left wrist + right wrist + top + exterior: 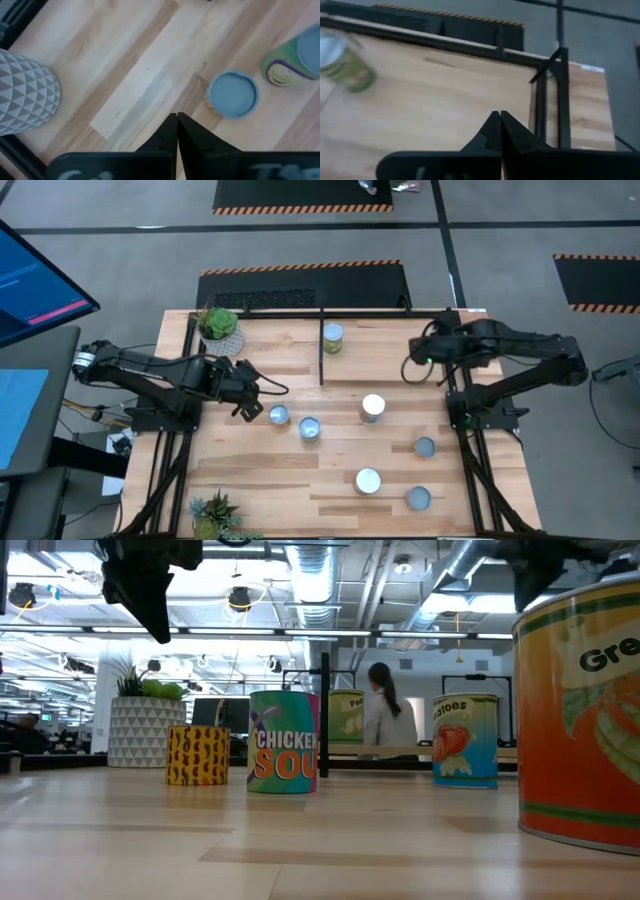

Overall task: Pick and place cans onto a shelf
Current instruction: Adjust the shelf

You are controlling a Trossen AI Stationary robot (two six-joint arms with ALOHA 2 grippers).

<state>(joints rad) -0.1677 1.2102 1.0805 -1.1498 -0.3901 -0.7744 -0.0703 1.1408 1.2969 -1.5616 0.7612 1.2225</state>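
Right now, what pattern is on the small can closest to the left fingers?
Yellow with dark spots on the small cylindrical can, clearest in the low view.

Low view: orange can [585, 710] cut off by right edge, label text clipped after "Gre". Green can [346, 718] partly hidden behind the soup can [284, 741] and a black post [324, 715]. Left wrist view: green-label can [295, 60] cut by right edge; plant pot [25, 95] cut by left edge. Right wrist view: green can [342, 62] blurred, label can't be read.
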